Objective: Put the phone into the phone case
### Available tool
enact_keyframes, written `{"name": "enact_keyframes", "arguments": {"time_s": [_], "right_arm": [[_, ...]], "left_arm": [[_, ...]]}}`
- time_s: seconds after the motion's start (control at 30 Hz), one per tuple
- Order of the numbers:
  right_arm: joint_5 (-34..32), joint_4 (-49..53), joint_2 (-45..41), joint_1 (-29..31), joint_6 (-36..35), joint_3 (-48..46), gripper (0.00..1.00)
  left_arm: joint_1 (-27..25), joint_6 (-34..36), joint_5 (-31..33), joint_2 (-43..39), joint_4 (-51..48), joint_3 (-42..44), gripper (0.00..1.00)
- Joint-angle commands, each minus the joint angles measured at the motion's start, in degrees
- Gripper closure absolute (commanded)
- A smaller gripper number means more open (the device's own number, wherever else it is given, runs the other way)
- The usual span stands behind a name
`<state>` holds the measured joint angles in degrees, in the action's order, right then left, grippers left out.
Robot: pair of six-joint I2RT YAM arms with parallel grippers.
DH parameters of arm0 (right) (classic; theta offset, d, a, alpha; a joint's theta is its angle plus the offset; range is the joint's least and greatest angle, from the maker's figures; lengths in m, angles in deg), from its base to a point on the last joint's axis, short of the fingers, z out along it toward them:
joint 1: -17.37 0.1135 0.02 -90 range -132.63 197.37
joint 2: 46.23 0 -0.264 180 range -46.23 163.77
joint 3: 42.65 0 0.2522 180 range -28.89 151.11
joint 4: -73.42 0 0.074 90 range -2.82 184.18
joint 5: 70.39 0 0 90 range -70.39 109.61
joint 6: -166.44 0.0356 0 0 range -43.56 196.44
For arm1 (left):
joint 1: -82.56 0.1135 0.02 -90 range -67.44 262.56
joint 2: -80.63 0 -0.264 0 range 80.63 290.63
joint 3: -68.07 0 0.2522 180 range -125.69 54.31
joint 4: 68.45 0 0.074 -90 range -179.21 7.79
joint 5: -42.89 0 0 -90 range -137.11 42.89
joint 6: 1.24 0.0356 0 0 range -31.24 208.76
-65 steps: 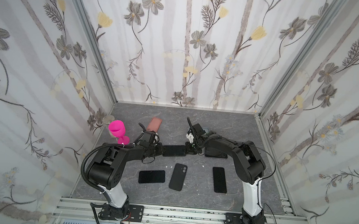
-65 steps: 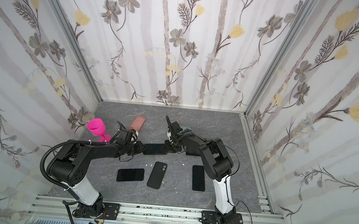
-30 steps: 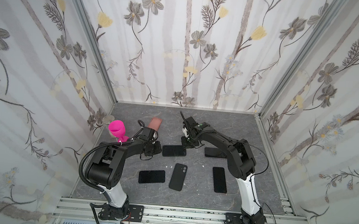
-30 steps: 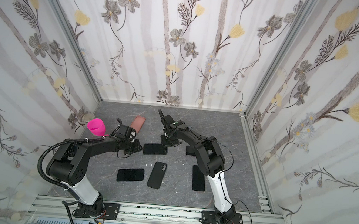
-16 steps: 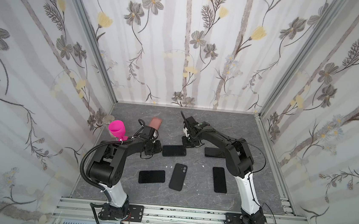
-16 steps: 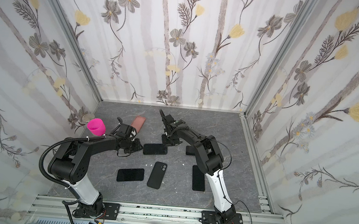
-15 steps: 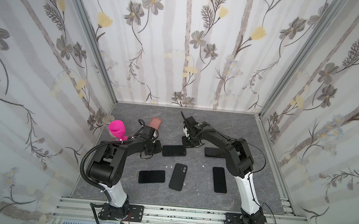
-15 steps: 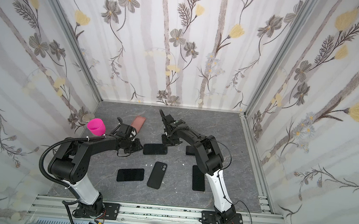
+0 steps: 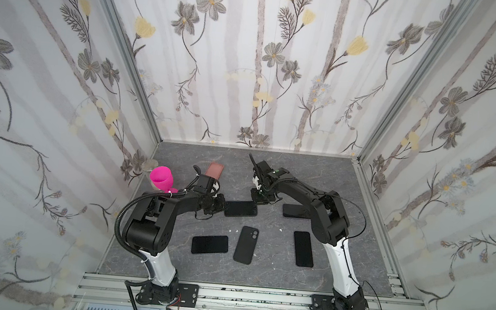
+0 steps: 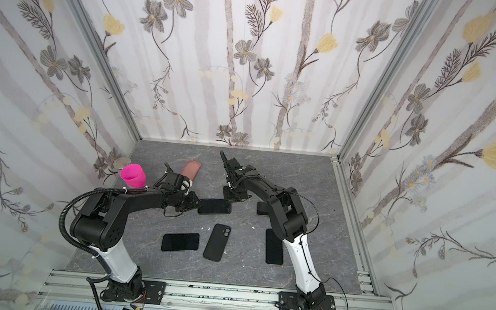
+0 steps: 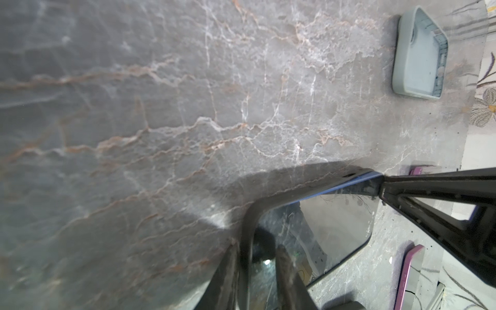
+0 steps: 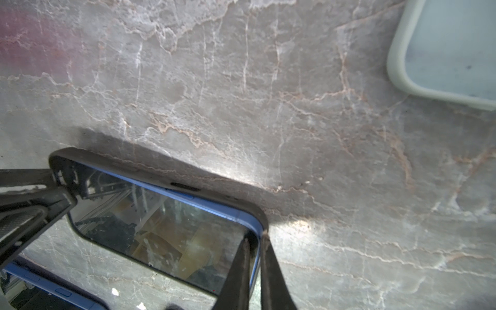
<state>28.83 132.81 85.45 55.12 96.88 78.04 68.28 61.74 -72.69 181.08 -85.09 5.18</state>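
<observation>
Status: phone (image 12: 161, 228) sits screen-up inside the dark phone case (image 12: 150, 174), mid-desk (image 9: 315, 174), lying flat between the two arms in both top views.

- Left hand (image 11: 256, 248): fingers straddle one short end of the case, one on the screen side and one outside the rim. Reads as a pinch that steadies that end.
- Right hand (image 12: 255, 236): closed, tips down on the far corner at the opposite end. Can't tell whether it nips the rim or just presses.
- The right wrist view shows a blue strip of phone body above the case rim, along one long side and round that corner. My read: insertion mostly done, that edge not fully snapped in.

Left to do, as I judge it: press the corner and long edge home, check the rim is flush all round, release both hands.

Spare dark phones (image 9: 209, 244) (image 9: 303, 248), a black case (image 9: 245, 244), a pink case (image 9: 215, 170) and a pink cup (image 9: 161, 179) are lying apart, not involved.
</observation>
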Motion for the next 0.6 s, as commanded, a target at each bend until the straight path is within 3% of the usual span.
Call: {"name": "enact_keyframes", "arguments": {"time_s": [0.0,0.57], "right_arm": [[-4.7,4.4,2.3,0.5,-1.3,-0.8,0.90],[-5.8,5.7,4.8,1.1,-1.7,-0.9,0.92]], "left_arm": [[0.0,0.2,2.4,1.0,-2.8,0.5,0.72],[0.0,0.9,2.7,1.5,-2.8,0.7,0.73]]}}
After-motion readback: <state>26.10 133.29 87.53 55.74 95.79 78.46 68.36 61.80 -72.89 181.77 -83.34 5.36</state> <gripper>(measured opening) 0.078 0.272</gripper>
